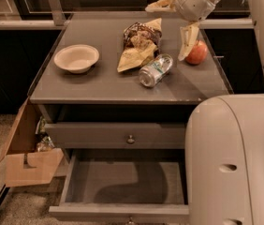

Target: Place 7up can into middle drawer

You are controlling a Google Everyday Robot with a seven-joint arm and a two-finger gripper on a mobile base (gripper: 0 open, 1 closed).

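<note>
The 7up can [155,70] lies on its side on the cabinet top [99,86], silver with a green and white label. My gripper [172,25] hangs open above the back right of the top, up and to the right of the can. One finger [187,42] points down in front of the red apple [198,52], the other points left. The gripper is empty. The middle drawer [122,184] is pulled open below, its grey floor bare.
A brown and tan snack bag [139,43] lies just behind the can. A white bowl [76,57] sits at the left. A closed drawer front with a knob [130,138] is above the open drawer. A cardboard box [26,156] stands at the left. My robot's body [235,158] fills the right.
</note>
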